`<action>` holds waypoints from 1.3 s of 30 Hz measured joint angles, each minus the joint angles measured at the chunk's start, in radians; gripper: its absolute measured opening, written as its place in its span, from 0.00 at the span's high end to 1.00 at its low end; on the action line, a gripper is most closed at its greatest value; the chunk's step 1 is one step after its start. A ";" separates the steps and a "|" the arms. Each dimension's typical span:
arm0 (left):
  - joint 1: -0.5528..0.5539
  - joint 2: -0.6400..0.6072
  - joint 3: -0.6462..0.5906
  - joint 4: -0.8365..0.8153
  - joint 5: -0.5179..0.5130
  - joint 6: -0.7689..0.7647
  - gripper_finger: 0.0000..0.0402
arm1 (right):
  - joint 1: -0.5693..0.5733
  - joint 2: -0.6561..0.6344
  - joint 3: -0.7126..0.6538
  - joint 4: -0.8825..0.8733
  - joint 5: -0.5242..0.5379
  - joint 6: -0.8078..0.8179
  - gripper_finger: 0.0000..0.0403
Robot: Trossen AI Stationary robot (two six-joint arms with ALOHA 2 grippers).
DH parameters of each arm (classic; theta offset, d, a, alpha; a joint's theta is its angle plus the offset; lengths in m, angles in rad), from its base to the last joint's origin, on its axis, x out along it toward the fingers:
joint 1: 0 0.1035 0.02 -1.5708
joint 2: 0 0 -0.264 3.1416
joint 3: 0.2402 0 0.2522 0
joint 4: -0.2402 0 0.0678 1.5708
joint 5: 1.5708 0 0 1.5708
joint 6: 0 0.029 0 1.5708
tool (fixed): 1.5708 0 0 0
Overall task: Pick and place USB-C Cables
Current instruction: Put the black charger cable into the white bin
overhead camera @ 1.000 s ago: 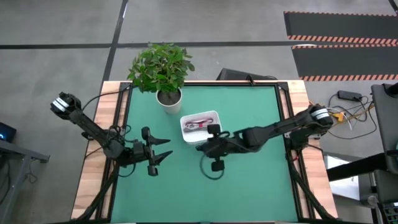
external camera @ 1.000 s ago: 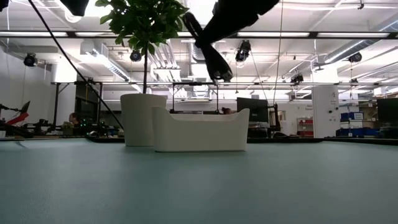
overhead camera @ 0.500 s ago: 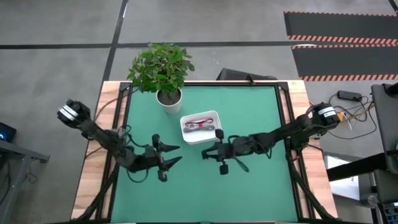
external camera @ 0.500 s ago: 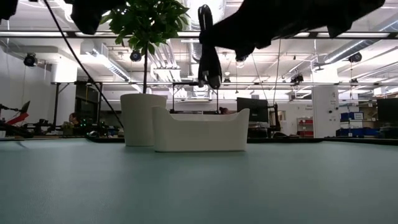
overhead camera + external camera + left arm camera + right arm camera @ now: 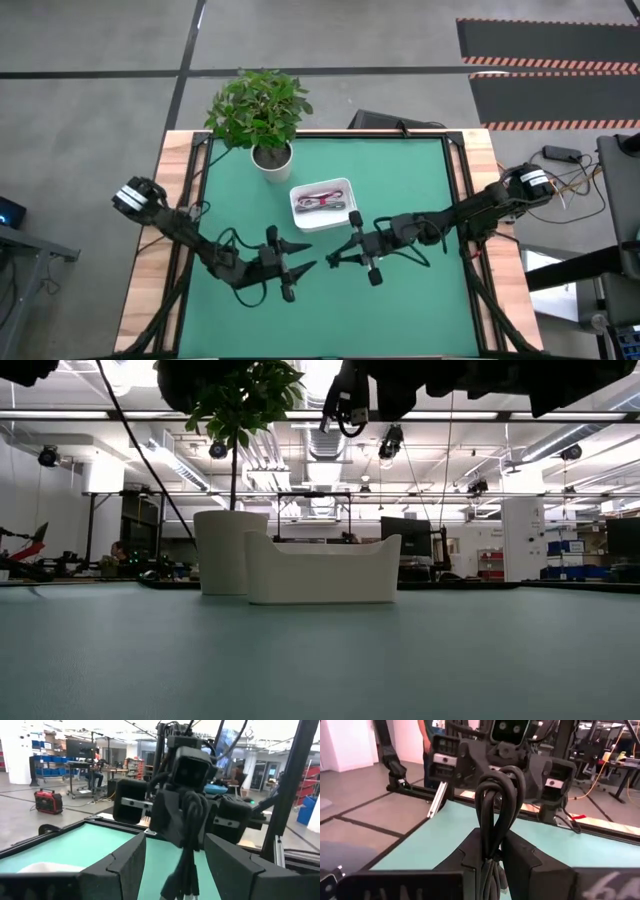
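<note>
A black looped cable bundle (image 5: 499,795) is in my right gripper (image 5: 492,851), which is shut on it over the middle of the green table, near of the white tray (image 5: 322,190). The tray holds a dark red bundle (image 5: 318,196) and a pale one (image 5: 330,207). My left gripper (image 5: 308,256) is open and faces the right gripper (image 5: 333,260) from the table's left. In the left wrist view its fingers (image 5: 127,865) appear on either side of the black bundle (image 5: 192,820) without touching it. My right gripper pinches the black bundle's gathered strands (image 5: 490,857) between its two fingers. The closed loop end (image 5: 500,780) sticks out past the fingertips toward the left arm. The bundle is lifted clear of the table, seen high up in the low view (image 5: 345,408).
A potted plant (image 5: 262,110) in a white pot (image 5: 228,550) stands at the far left of the mat, just left of the tray (image 5: 322,570). Wooden rails border the mat (image 5: 400,180). Open green mat lies to the near side and right.
My right gripper carried the black bundle from beside the tray toward the near edge and upward. My left gripper moved right and nearer, closing in on the right gripper with its open fingers still short of the bundle. The tray and plant stayed put.
</note>
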State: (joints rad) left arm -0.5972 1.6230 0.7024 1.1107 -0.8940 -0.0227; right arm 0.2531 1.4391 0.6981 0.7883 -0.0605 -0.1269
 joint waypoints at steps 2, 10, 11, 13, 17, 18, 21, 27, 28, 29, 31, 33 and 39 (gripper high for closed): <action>0.003 0.016 0.018 -0.003 0.000 0.000 0.53 | 0.000 0.000 -0.002 0.011 0.000 0.018 0.88; 0.051 0.102 0.072 -0.002 0.030 0.001 0.53 | 0.000 0.000 -0.003 0.011 0.000 0.040 0.88; 0.053 0.110 0.073 0.001 0.030 0.001 0.53 | 0.000 0.000 -0.003 0.011 0.000 0.040 0.88; 0.055 0.120 0.080 0.001 0.030 0.001 0.53 | 0.000 0.000 -0.003 0.012 0.001 0.044 0.88; 0.065 0.154 0.088 0.000 0.033 0.001 0.53 | 0.000 0.000 -0.003 0.018 0.008 0.054 0.88; 0.069 0.165 0.091 0.001 0.033 0.000 0.53 | 0.000 0.001 -0.003 0.017 0.008 0.054 0.88; 0.080 0.195 0.107 0.010 0.040 -0.002 0.53 | 0.000 0.001 -0.004 0.014 0.006 0.054 0.88; 0.093 0.223 0.138 0.005 0.105 0.002 0.53 | 0.000 0.003 -0.004 0.025 0.012 0.057 0.88; 0.094 0.223 0.137 0.004 0.105 0.002 0.53 | -0.002 0.002 -0.004 0.026 0.017 0.057 0.88; 0.095 0.222 0.137 0.003 0.106 0.002 0.53 | -0.002 0.002 -0.003 0.030 0.019 0.058 0.88; 0.094 0.218 0.137 0.004 0.119 0.001 0.53 | -0.001 0.002 -0.003 0.024 0.024 0.058 0.88; 0.094 0.216 0.137 0.006 0.130 -0.001 0.53 | 0.000 0.002 -0.003 0.024 0.034 0.059 0.88; 0.125 0.220 0.137 -0.008 0.133 -0.044 0.55 | -0.002 0.002 -0.003 0.027 0.039 0.063 0.88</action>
State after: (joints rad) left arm -0.4722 1.8430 0.8391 1.1029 -0.7615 -0.0670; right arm 0.2516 1.4410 0.6949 0.8150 -0.0217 -0.0638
